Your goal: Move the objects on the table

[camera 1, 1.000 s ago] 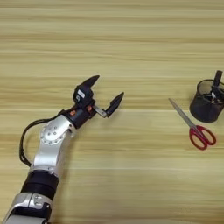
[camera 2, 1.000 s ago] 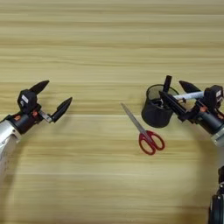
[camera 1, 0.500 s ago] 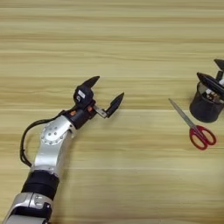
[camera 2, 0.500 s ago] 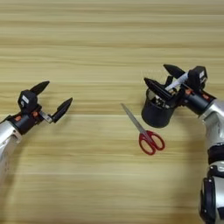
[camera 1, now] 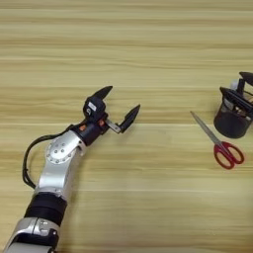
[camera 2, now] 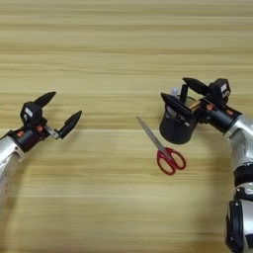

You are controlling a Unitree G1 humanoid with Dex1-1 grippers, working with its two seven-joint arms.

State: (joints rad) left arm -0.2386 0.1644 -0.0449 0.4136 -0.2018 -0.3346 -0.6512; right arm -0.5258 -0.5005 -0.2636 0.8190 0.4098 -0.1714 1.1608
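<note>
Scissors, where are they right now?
The scissors lie flat on the table, right of centre, red handles toward the robot. They sit just left of and nearer than the black pen cup, where the right gripper hovers open.

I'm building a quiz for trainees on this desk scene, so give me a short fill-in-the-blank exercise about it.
1. The scissors have ____ handles.
2. The right gripper is open above the black mesh ____.
3. The left gripper is ____, holding nothing.
4. The scissors lie on the wooden ____.

Missing words: red; pen cup; open; table
</note>
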